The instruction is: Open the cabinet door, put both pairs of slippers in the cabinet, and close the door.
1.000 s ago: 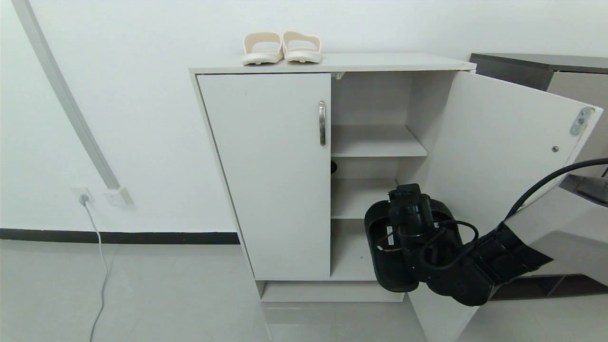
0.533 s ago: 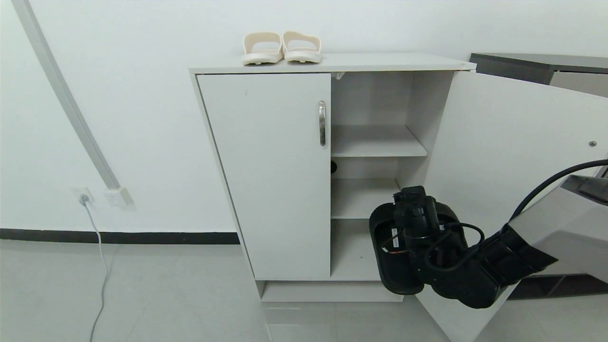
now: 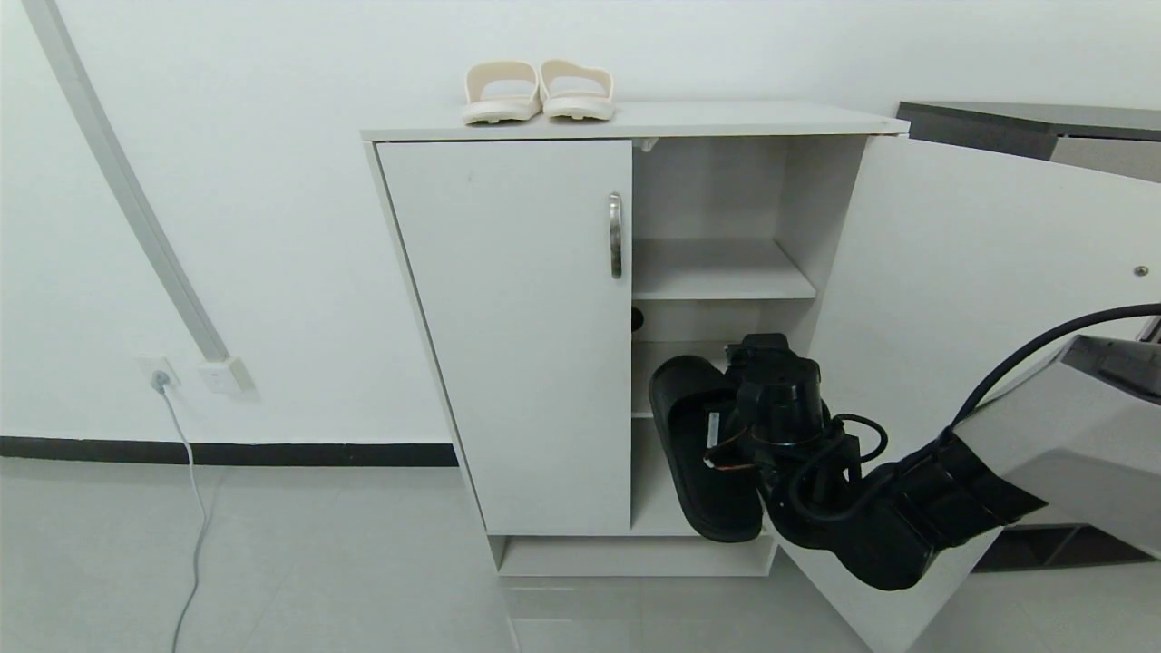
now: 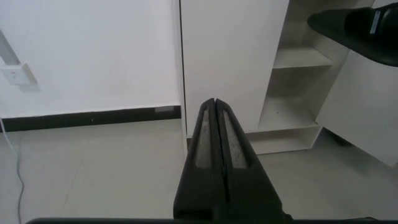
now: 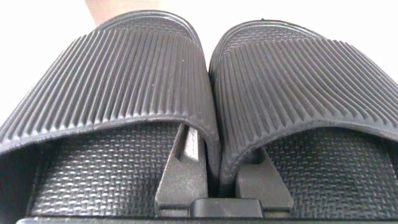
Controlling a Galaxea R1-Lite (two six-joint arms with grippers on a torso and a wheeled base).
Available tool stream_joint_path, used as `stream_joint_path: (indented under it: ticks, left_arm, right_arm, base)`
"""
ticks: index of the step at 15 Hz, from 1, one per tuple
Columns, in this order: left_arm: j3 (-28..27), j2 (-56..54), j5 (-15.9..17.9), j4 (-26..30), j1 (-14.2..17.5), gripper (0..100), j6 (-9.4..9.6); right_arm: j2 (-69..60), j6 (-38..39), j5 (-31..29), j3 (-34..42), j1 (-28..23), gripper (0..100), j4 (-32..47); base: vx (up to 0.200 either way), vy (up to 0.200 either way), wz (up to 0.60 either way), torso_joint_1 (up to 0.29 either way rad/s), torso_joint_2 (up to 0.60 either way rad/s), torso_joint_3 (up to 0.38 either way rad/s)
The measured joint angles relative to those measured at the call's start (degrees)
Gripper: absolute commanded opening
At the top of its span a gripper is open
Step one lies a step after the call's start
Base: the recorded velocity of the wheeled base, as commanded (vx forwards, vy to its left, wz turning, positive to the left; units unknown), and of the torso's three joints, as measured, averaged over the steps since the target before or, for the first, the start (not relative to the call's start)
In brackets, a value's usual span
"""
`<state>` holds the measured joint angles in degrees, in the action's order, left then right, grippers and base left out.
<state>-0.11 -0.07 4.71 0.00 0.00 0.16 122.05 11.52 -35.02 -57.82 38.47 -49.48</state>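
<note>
White wall (image 3: pixel 227 181) and grey floor (image 3: pixel 317 562) sit behind our tall white wooden cabinet (image 3: pixel 726 118). Its right door (image 3: pixel 952 299) is wide open so shoes can go in. Our right gripper (image 3: pixel 762 363) holds the pair of black rubber slippers (image 3: pixel 703 444) on end by the lower shelves. The cream slippers (image 3: pixel 538 91) wait on top.

Our left gripper (image 4: pixel 214 115) is pressed closed and empty.

Up close, the right fingers (image 5: pixel 183 174) squeeze both ridged slippers' inner sides together, so we carry two at once.

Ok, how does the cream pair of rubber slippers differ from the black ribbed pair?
The cream slippers lie flat on the white cabinet's top; the black slippers hang tipped on edge at its open right half. The cream pair is free; the black pair is pinched by the right gripper. The black straps are ribbed; the cream straps look smooth. Both are open-toed slides, paired side by side.
</note>
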Motion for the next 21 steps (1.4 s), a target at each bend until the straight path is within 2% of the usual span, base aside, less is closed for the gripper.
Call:
stream_joint_path:
  ticks: [5,13,21]
  left_arm:
    - [0.0,0.0,0.02,0.02,0.0,0,0.09]
    - [0.04,0.0,-0.04,0.0,-0.05,0,0.02]
    - [0.0,0.0,0.02,0.0,0.0,0,0.09]
  right_arm:
    - [1.55,0.6,0.02,-1.28,0.41,0,1.26]
    - [3.25,1.3,0.02,-1.68,3.97,0,0.96]
    - [11.65,4.6,0.05,-8.39,4.79,0,1.17]
  base:
    - [0.0,-0.2,0.0,0.0,0.0,0.004]
    - [0.0,0.0,0.0,0.0,0.0,0.0]
    - [0.0,0.0,0.0,0.0,0.0,0.0]
